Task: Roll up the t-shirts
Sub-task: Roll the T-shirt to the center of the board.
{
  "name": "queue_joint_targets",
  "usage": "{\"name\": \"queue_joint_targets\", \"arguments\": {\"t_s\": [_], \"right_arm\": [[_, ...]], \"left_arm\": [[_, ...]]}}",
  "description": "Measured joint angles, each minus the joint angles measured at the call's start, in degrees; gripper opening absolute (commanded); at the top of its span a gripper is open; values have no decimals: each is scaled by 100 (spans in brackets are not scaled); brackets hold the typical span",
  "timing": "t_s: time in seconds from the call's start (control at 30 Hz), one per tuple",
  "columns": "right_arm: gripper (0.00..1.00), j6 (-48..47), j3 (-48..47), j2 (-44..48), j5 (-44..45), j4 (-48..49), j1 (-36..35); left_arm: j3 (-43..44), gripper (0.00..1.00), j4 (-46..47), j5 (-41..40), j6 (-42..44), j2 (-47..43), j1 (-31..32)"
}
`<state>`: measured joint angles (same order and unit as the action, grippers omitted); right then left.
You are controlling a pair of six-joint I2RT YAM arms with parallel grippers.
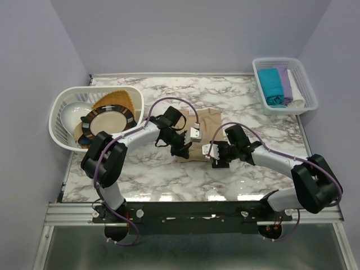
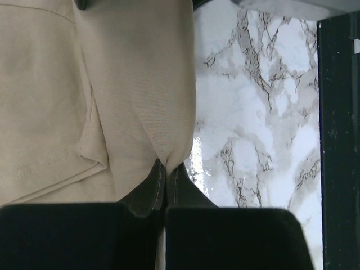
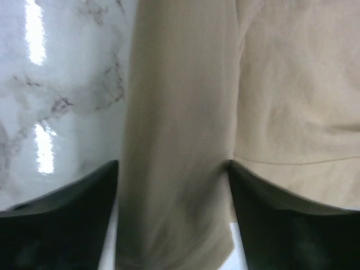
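The beige t-shirt point(image 1: 209, 125) lies mid-table, its near edge partly rolled. My left gripper point(image 1: 181, 150) is at the near left end of that edge, and in the left wrist view it point(image 2: 167, 170) is shut, pinching a fold of the beige fabric point(image 2: 135, 84). My right gripper point(image 1: 216, 158) is at the near right end. In the right wrist view it point(image 3: 173, 169) has its fingers point(image 3: 247, 197) on both sides of the thick beige roll point(image 3: 180, 101), touching it. Teal point(image 1: 271, 84), lilac point(image 1: 285, 80) and white point(image 1: 296, 103) rolled shirts lie in the far-right basket.
The pale basket point(image 1: 264, 106) stands at the back right. A white laundry basket point(image 1: 56, 121) at the left holds a dark-rimmed plate point(image 1: 108, 124), a golden woven round piece point(image 1: 115, 100) and a white bowl point(image 1: 73, 115). The marble table point(image 1: 152, 174) ends at a metal rail in front.
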<state>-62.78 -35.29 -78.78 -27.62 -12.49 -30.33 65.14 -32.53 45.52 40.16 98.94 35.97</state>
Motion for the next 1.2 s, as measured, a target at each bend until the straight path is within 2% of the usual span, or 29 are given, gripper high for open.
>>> {"name": "queue_joint_targets", "arguments": {"t_s": [0.03, 0.07, 0.17, 0.2, 0.27, 0.3, 0.4, 0.5, 0.57, 0.67, 0.8, 1.1, 1.2], "right_arm": [[50, 22, -2, -44, 26, 98, 0], [36, 24, -13, -92, 90, 192, -2], [18, 83, -52, -203, 190, 289, -9], [17, 109, -81, -223, 205, 280, -9], [3, 140, -190, -254, 225, 236, -7], [3, 127, -264, -275, 225, 177, -9], [2, 177, -483, -376, 223, -13, -9], [3, 195, -621, -444, 205, -214, -9], [4, 225, -697, -498, 188, -339, -9], [4, 282, -772, -588, 184, -435, -9], [5, 332, -780, -605, 181, -483, -9], [6, 514, -780, -588, 162, -507, -9], [6, 643, -780, -568, 140, -551, 20]], "left_arm": [[0, 17, -24, 35, 9, 9, -22], [0, 32, -44, 52, 9, 15, -31], [-2, 41, -44, 35, -70, 13, -66], [-7, 46, -35, 17, -120, 7, -68], [-177, 51, 155, -109, -186, -138, -92], [-356, 58, 249, -188, -232, -297, -98], [-979, 69, 610, -417, -385, -988, -107], [-1624, 73, 1163, -710, -629, -1816, -68], [-1840, 76, 1473, -855, -758, -2031, 22], [-2234, 77, 2076, -1305, -1038, -2118, 280], [-2406, 77, 2356, -1832, -1255, -2100, 592], [-2155, 76, 2645, -2601, -1530, -1683, 811], [-2002, 72, 2564, -2684, -1537, -1499, 804]]}}
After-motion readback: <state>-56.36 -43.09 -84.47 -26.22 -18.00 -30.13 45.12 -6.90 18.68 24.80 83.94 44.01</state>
